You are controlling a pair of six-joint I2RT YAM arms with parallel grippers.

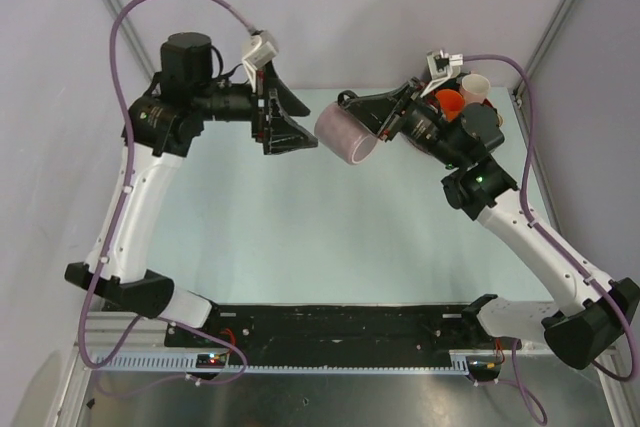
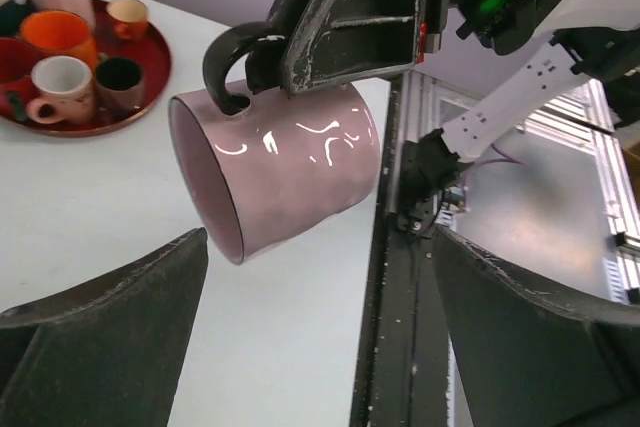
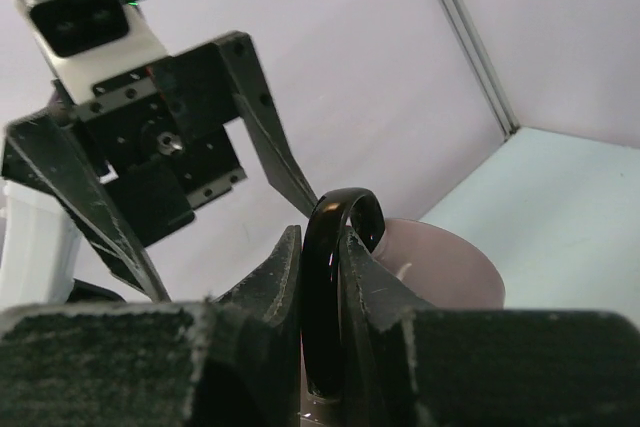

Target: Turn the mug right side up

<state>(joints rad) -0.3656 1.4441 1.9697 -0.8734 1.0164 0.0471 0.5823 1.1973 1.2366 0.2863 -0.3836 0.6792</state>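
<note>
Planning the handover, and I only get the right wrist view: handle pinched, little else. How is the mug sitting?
Observer: The mug hangs on its side, lifted clear of the table.
Operator: Is the left claw on it?
Observer: Not yet; from above, the open left claw is just short of the mug's end.
Operator: Anything nearby?
Observer: A tray of small cups at the table's far right.

No text or number can be read (marks on the front rail point(image 1: 330, 368) are too small).
</note>
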